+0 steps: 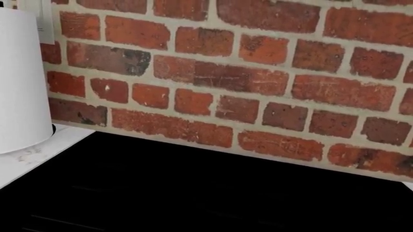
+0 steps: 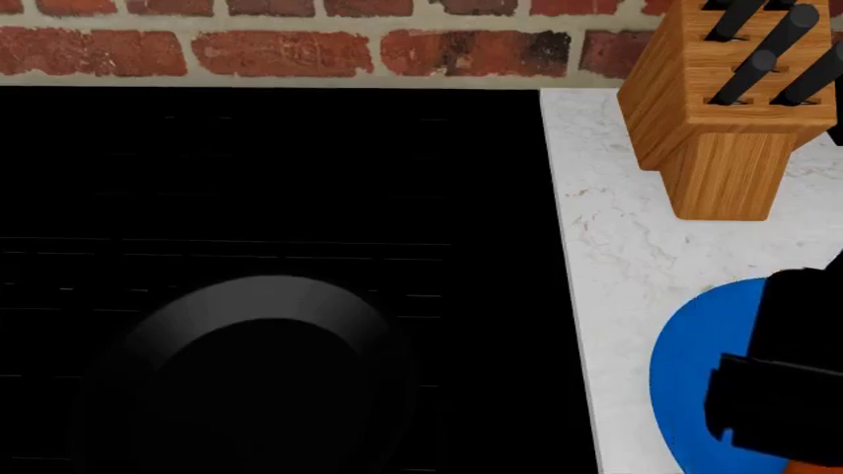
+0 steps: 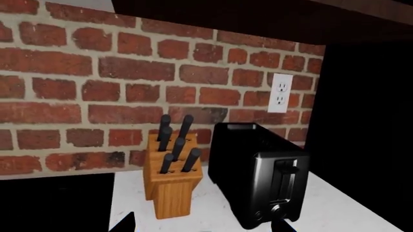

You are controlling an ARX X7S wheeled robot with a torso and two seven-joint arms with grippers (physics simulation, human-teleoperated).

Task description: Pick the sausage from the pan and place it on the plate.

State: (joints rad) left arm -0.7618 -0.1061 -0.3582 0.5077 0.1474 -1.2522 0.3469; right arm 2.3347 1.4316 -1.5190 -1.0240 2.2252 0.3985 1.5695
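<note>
The black pan point(image 2: 251, 375) sits on the dark stovetop at the lower left of the head view, and no sausage shows in it. The blue plate point(image 2: 692, 385) lies on the white counter at the lower right, partly covered by my right arm point(image 2: 791, 385). A small orange-red sliver point(image 2: 810, 466), apparently the sausage, shows at the bottom edge under that arm, by the plate. My right gripper point(image 3: 202, 225) has its fingertips point(image 3: 123, 223) wide apart with nothing between them. My left gripper is out of view.
A wooden knife block point(image 2: 718, 109) stands on the counter at the back right, and also shows in the right wrist view point(image 3: 171, 181). A black toaster point(image 3: 258, 174) stands next to it. A brick wall point(image 2: 264, 49) runs behind the stove. A white cylinder point(image 1: 19, 77) stands left of the stove.
</note>
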